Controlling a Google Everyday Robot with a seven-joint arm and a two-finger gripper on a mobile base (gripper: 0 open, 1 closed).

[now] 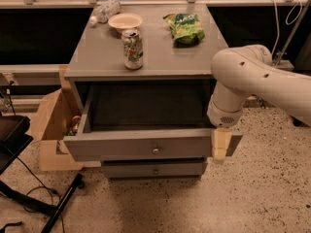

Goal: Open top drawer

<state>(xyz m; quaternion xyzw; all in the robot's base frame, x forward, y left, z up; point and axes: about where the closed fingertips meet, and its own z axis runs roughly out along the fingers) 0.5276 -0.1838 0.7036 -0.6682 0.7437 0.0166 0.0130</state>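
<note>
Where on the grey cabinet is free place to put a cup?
The grey cabinet top is bare at front right, between the printed drink can and the green snack bag. Back left is crowded: clear plastic bottle, cream bowl. The gripper sits at the right end of the open top drawer.

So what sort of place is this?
Likely an office or lab: grey cabinet with a snack bag, speckled floor, cardboard box. The tool is at the open top drawer, right end.
</note>
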